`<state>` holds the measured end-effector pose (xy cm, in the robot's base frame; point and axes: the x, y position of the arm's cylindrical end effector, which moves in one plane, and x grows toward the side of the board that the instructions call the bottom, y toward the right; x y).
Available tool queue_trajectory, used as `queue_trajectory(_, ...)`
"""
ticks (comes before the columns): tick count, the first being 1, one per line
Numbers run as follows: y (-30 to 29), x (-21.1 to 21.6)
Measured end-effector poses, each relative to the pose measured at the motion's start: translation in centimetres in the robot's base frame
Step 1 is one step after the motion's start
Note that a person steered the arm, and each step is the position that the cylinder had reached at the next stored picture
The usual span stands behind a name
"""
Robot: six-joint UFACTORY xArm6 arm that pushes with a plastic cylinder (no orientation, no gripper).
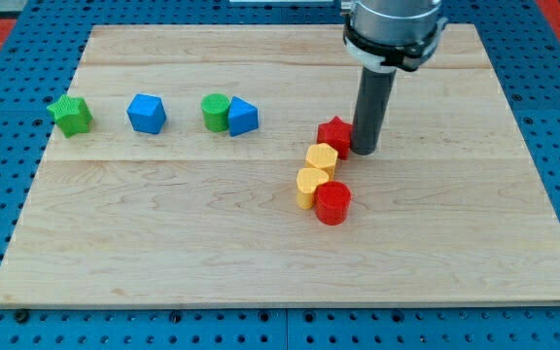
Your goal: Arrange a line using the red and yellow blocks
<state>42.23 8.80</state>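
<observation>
Right now, camera view: rod tip (365, 152) touches the red star-ish block (334, 134) from the view's right; no gripper, nothing held. Below it, touching in a rough line: yellow hexagon block (321, 158), yellow rounded block (311, 186), red cylinder (333, 203). Green and blue blocks well left.

blue perforated base (8, 29) around wooden board (163, 253)

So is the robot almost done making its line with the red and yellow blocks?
Nearly. The red star block, yellow hexagon block, yellow heart block and red cylinder already sit close together in a slanted row. My tip is right beside the red star block, on the view's right. What's left is straightening: the red cylinder sits a little off the row.
</observation>
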Motion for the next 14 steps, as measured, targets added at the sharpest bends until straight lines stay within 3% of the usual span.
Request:
queue_trajectory(1,-1.7,-0.7)
queue_trajectory(2,2.6,1.4)
queue_trajectory(3,6.1,11.6)
queue_trajectory(4,-1.9,17.0)
queue_trajectory(6,-13.1,8.2)
queue_trajectory(7,-13.4,5.7)
queue_trajectory(11,-6.2,6.0)
queue_trajectory(13,-5.7,8.1)
queue_trajectory(14,-6.5,12.0)
